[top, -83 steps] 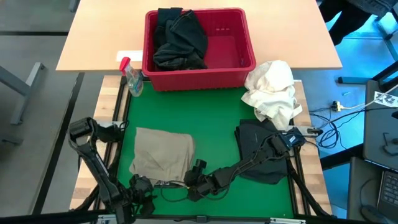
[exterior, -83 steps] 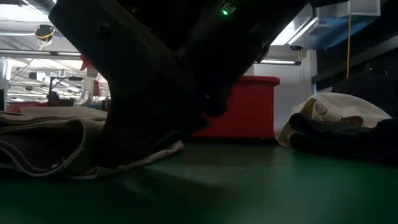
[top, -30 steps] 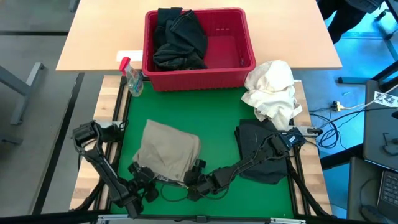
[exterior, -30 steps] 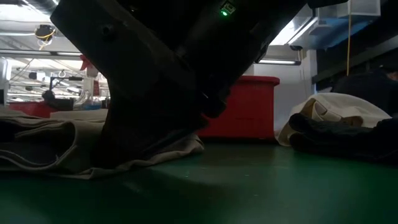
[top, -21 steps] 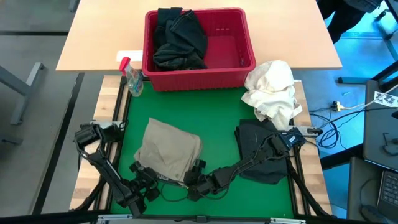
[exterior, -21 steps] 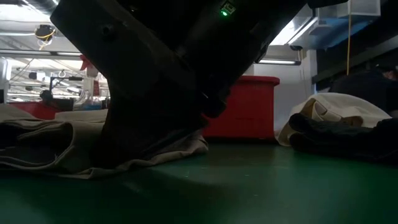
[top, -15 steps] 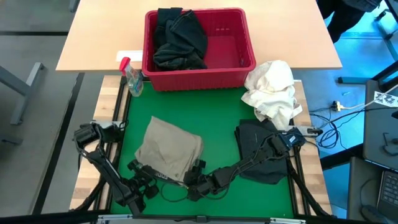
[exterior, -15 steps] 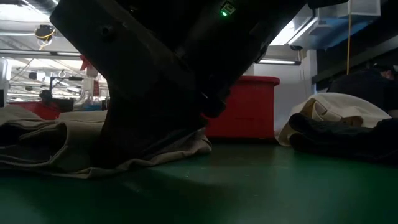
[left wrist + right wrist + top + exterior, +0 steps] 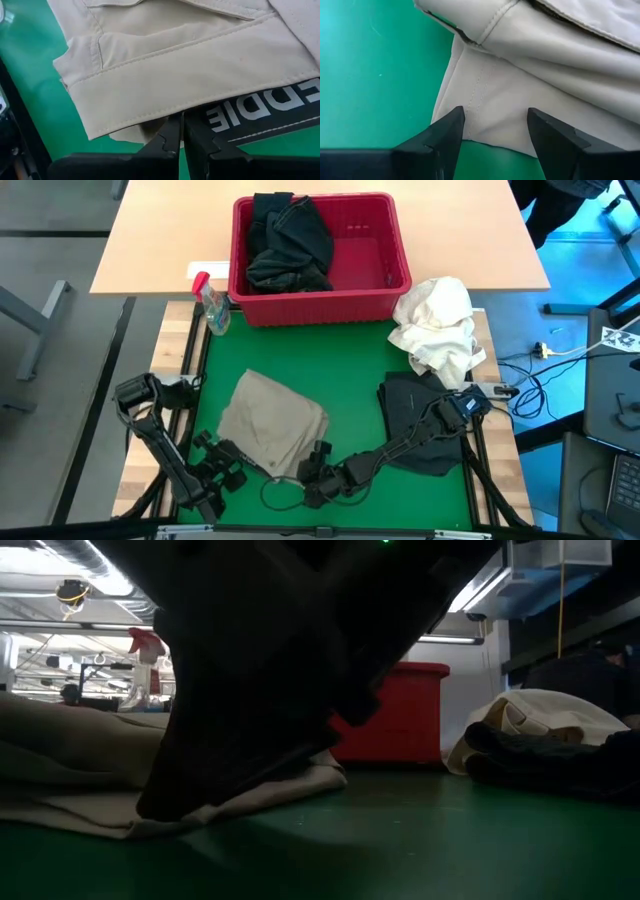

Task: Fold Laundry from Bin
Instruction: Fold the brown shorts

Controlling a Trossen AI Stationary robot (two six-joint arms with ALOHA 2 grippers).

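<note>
Your khaki garment (image 9: 273,423) lies loosely folded on the green mat (image 9: 350,370), stitched hem showing. You have one khaki piece, one dark piece (image 9: 415,415) beside it, dark laundry (image 9: 288,242) in the red bin (image 9: 385,295). Left hand (image 9: 180,142) is pinched together at the hem's edge; right hand (image 9: 495,132) stands apart over the khaki.

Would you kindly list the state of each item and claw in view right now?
Khaki garment: partly folded, rumpled, on the green mat.
Left claw: shut on the khaki garment's waistband edge.
Right claw: open, at the garment's near corner.
Bin: upright, a dark garment heaped in its left half.
Charcoal garment: folded on the mat's right.
White cloth: crumpled.
Spray bottle: beside the bin.
</note>
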